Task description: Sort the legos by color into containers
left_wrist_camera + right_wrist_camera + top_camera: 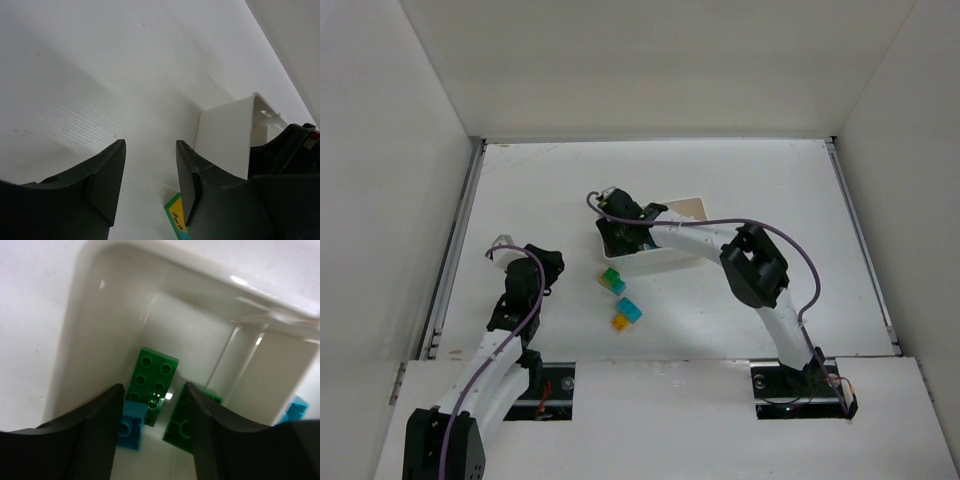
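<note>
Right gripper (152, 387): released, empty — above the tray (95, 315) corner compartment, frame centre.
Inside, by the walls: green bricks (152, 375), cyan brick (131, 430).
Left gripper (150, 145): parted, over bare table (100, 75).
Loose stacks (611, 280): top view centre — below the tray's edge.

The right gripper (152, 390) reaches forward and left, angled down, jaws apart. The left gripper (150, 147) hangs low, jaws apart.
</note>
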